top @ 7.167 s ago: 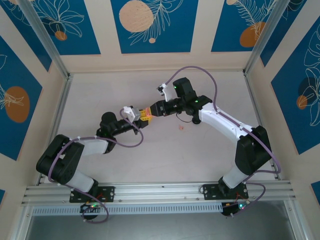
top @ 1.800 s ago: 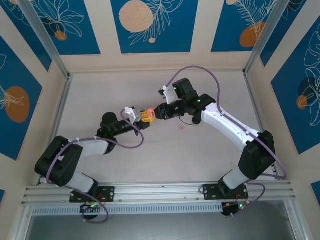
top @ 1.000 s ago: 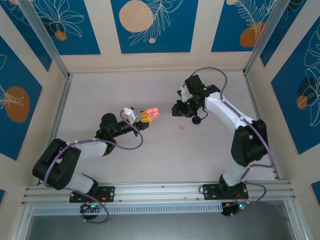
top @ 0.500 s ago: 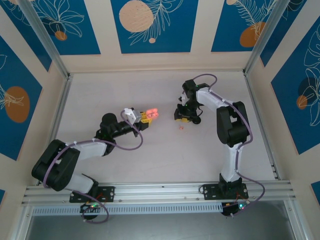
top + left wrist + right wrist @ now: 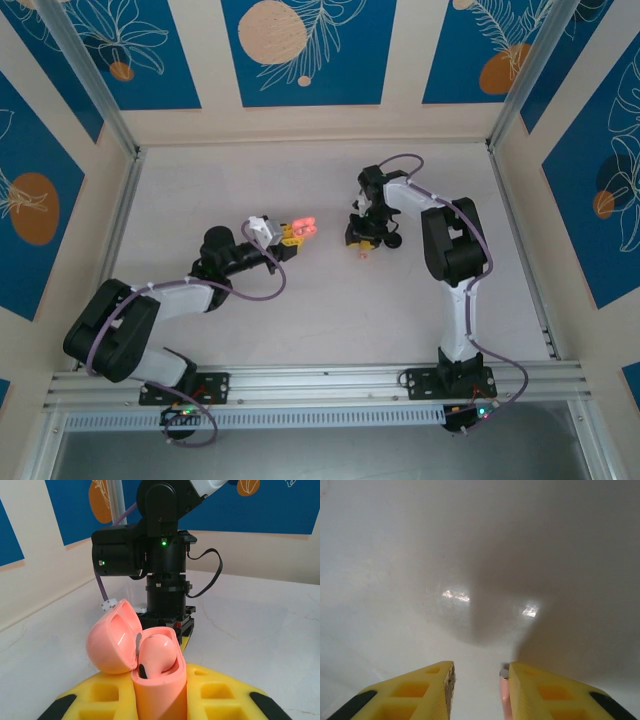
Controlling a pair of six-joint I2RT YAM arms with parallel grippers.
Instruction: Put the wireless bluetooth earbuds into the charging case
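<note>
Right gripper [image 5: 362, 238] has left the charging case [image 5: 303, 224] and now hangs nose-down over the loose earbud [image 5: 504, 692], about 4 o'clock from the case in the top view. So you're on bud two. The seated earbud [image 5: 159, 652] is already in its well, with the lid [image 5: 112, 637] swung open toward 9 o'clock in the left wrist view. Left gripper [image 5: 160, 700] is clamped on the case, mouth facing the right arm [image 5: 160, 570]. Right fingers stand apart. The loose earbud touches the 3 o'clock finger only and the other finger is clear of it, so it's not pinched yet. The table [image 5: 300, 330] between bud and case is bare, nothing blocks the way. Risk: the tiny bud probably skids or tips as you close.
</note>
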